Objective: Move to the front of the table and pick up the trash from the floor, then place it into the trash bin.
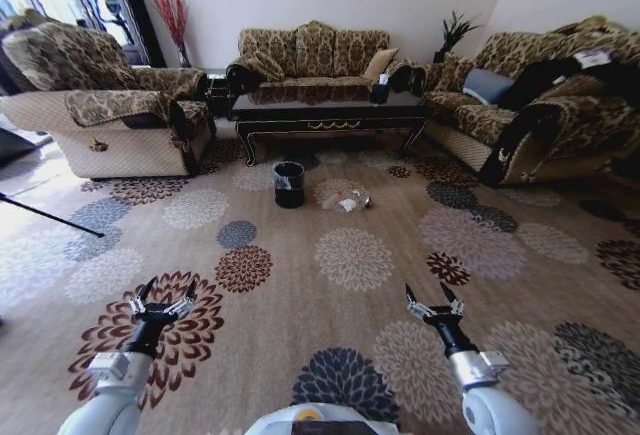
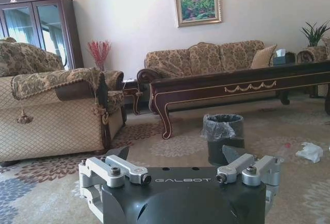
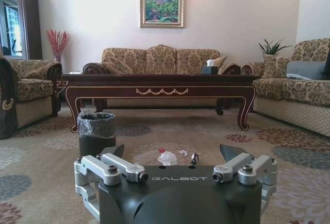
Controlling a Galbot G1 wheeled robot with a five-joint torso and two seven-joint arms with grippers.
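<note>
Head view, bench: the long dark bench [image 1: 325, 115] stands across the far part of the room, before the middle sofa [image 1: 312, 55], with an armchair [image 1: 105, 105] to its left and a second sofa [image 1: 545, 105] to its right.
Head view, trash bin: the black trash bin [image 1: 289, 183] stands on the patterned carpet [image 1: 350, 255] just in front of the bench, toward its left end.
Head view, trash: the trash [image 1: 346, 199] lies on the carpet just right of the bin, apart from it; a clear bottle and white scraps, details too small to tell.
Head view, claws: the left claw [image 1: 164, 297] and the right claw [image 1: 433, 300] hang low over the carpet, well short of the trash, both with fingers spread and nothing between them.

Left wrist view, claw: the left claw [image 2: 175, 157] is spread wide, holding nothing.
Left wrist view, bin and trash: the trash bin [image 2: 223, 137], with its greyish liner over the rim, stands ahead of the claw before the bench [image 2: 242, 85]; a white scrap of the trash [image 2: 310, 152] lies on the carpet beside it.

Right wrist view, claw: the right claw [image 3: 172, 152] is spread wide and empty.
Right wrist view, trash: the trash [image 3: 172, 156] lies straight ahead between the fingertips' line of sight, a red cap and white paper showing.
Right wrist view, bin and bench: the trash bin [image 3: 97, 133] stands beside the trash, and the bench [image 3: 160, 87], carrying a tissue box [image 3: 209, 68], is behind both.
</note>
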